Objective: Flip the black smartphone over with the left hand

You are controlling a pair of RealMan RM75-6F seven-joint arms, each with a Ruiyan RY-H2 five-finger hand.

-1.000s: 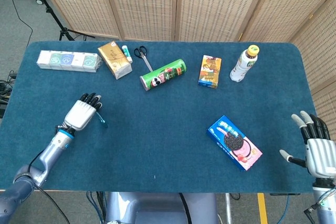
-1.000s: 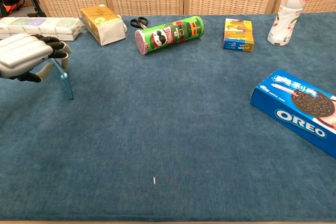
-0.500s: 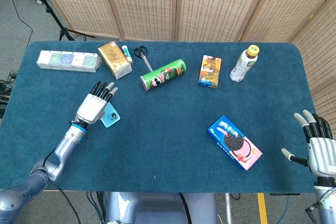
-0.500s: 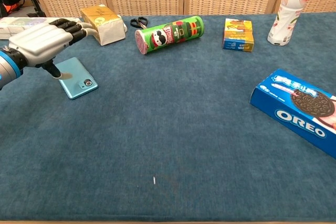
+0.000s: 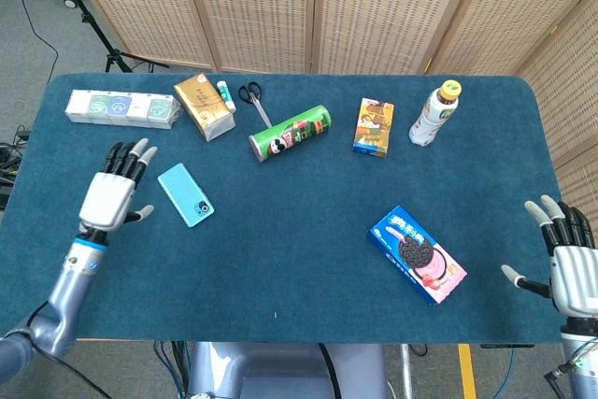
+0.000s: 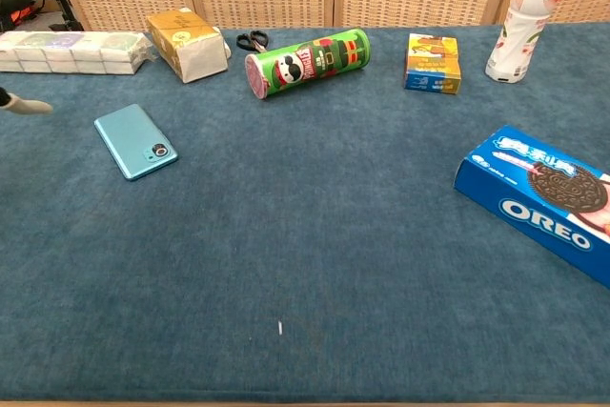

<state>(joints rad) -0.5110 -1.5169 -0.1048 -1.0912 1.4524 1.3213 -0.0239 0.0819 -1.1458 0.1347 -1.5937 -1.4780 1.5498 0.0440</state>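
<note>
Smartphone (image 5: 185, 194) first: it lay flat on the blue table (image 5: 299, 259) with its light blue back and camera facing up, at about 9 o'clock from the table's middle, touched by nothing.

Going left to right in the head view, we found our left hand (image 5: 110, 198) at 9 o'clock of the phone, just beside it but apart, fingers spread wide and holding nothing. In the chest view only its thumb and part of another finger showed at the left edge. At 12 o'clock of that hand sat a long white multipack (image 5: 121, 107) by the far edge. The yellow box (image 5: 204, 106) stood at 12 o'clock of the phone, with a small white tube (image 5: 225, 93) and black scissors (image 5: 250, 98) just to its right. The green chip can (image 5: 291, 133) lay on its side at 2 o'clock of the phone, well apart from it.

Further right we saw an orange carton (image 5: 374, 127) and an upright bottle (image 5: 435, 112) with a yellow cap. The Oreo box (image 5: 417, 253) lay at 4 o'clock of the table's middle. Our right hand (image 5: 571, 263) hung off the table's right edge, fingers apart and empty.
</note>
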